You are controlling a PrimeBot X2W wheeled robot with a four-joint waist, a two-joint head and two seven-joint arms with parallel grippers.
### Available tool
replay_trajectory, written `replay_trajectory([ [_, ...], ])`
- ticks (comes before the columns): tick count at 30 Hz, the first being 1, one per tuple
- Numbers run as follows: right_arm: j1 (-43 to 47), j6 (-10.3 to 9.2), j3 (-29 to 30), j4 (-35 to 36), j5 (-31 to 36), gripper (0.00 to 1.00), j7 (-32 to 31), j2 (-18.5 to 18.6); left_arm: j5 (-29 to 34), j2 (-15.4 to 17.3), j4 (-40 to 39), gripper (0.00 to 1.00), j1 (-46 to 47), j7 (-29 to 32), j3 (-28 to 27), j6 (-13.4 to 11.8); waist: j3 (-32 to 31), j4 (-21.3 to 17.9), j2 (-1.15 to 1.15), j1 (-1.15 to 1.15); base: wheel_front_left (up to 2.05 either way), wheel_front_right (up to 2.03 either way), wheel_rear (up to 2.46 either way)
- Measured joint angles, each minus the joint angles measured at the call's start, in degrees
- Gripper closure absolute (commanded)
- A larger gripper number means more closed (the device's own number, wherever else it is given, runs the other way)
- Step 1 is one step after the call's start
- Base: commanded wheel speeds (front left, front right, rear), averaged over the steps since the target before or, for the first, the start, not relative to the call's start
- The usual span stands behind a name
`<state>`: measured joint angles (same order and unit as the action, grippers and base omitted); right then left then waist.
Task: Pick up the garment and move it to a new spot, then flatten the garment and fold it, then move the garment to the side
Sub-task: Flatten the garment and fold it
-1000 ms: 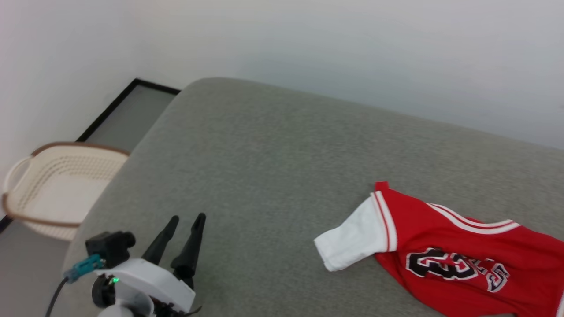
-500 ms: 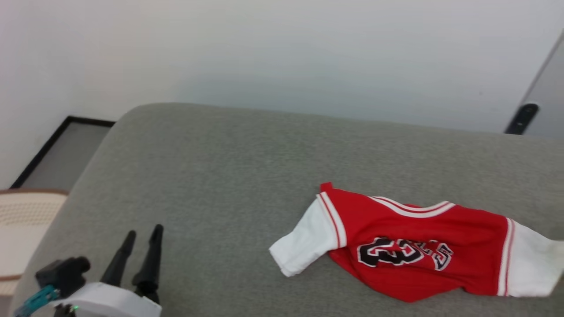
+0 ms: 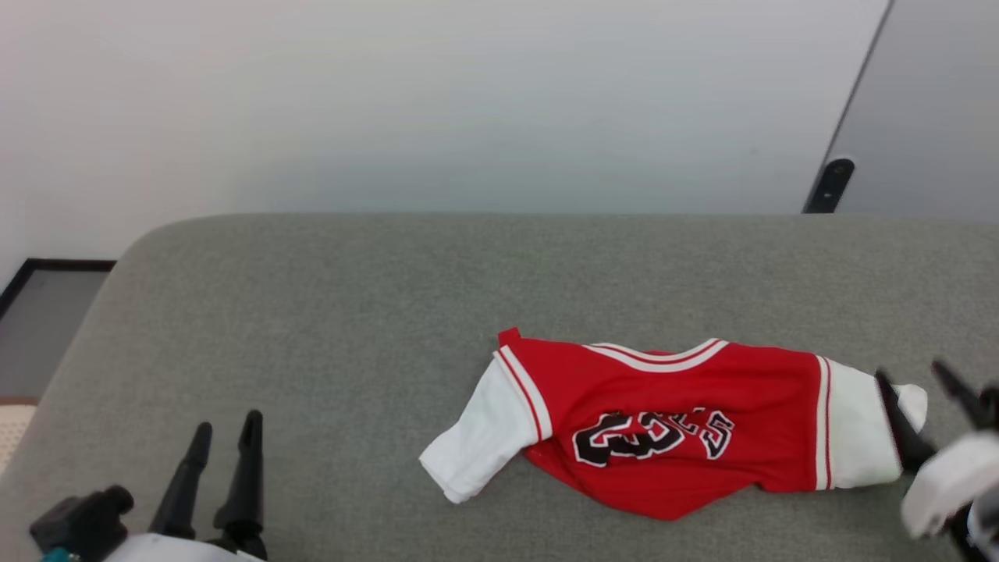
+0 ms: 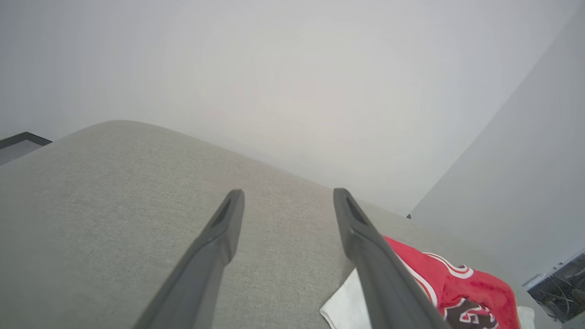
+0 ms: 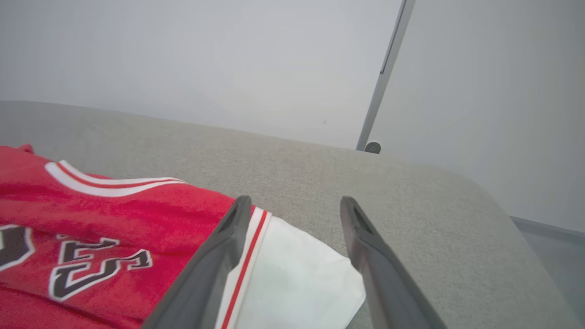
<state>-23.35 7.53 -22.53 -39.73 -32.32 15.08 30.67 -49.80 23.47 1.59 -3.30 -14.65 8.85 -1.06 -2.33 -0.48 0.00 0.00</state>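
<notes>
Head camera has swung toward the right end of the grey pad (image 3: 351, 312) over the last second. The whole picture shifts, so that's the camera moving, not the cloth. The garment (image 3: 671, 421) lies as it did, on the pad's near right part, number side up, collar toward the pad's far edge, lower body bunched under. Its left sleeve (image 3: 468, 453) points to the pad's left end and its right sleeve (image 3: 855, 437) to the pad's right end.

New: the right gripper (image 3: 908, 370) has come into the head view at the pad's right end, jaws spread wide, nothing in them. In its wrist view the two fingers stand either side of the right sleeve's end; well above it, not touching. The left gripper (image 3: 228, 421) hovers over the pad's near left part, well apart from the garment, jaws also spread and empty.

Meaning: nothing is picked up yet, so the first step is only starting. The robot now looks squared up on the garment. The right arm seems best placed to pinch that sleeve, while the left would have to cross the pad first.
</notes>
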Motion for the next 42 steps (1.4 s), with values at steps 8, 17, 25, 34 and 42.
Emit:
replay_trajectory([
  [8,21.9,0.0,20.3,24.0,20.3,0.0,0.0,-14.8,2.1,-2.8,0.2,0.0,-1.3,-0.2,-0.7,0.7,-0.6,-0.8,0.0,0.0,0.0,0.0,0.0],
  [17,29.3,0.0,23.6,36.5,24.4,0.0,0.0,-21.3,6.1,-3.7,1.2,0.0,-1.9,-0.5,1.7,2.2,-1.9,-0.5,0.0,0.0,0.0,0.0,0.0],
  [25,31.0,0.0,23.4,39.1,26.6,0.0,0.0,-24.4,10.2,-5.4,2.2,0.0,-2.4,-0.5,4.6,1.9,-3.0,-1.5,0.0,0.0,0.0,0.0,0.0],
  [34,30.2,0.0,22.9,36.9,26.8,0.0,0.0,-24.7,12.5,-5.3,3.7,0.0,-1.2,0.0,6.3,2.7,-3.5,-4.4,0.0,0.0,0.0,0.0,0.0],
  [42,29.2,0.0,23.3,36.2,26.4,0.0,0.0,-24.7,9.8,-3.6,5.3,0.0,3.2,6.9,7.6,4.9,-3.2,-8.0,0.0,0.0,0.0,0.0,0.0],
])
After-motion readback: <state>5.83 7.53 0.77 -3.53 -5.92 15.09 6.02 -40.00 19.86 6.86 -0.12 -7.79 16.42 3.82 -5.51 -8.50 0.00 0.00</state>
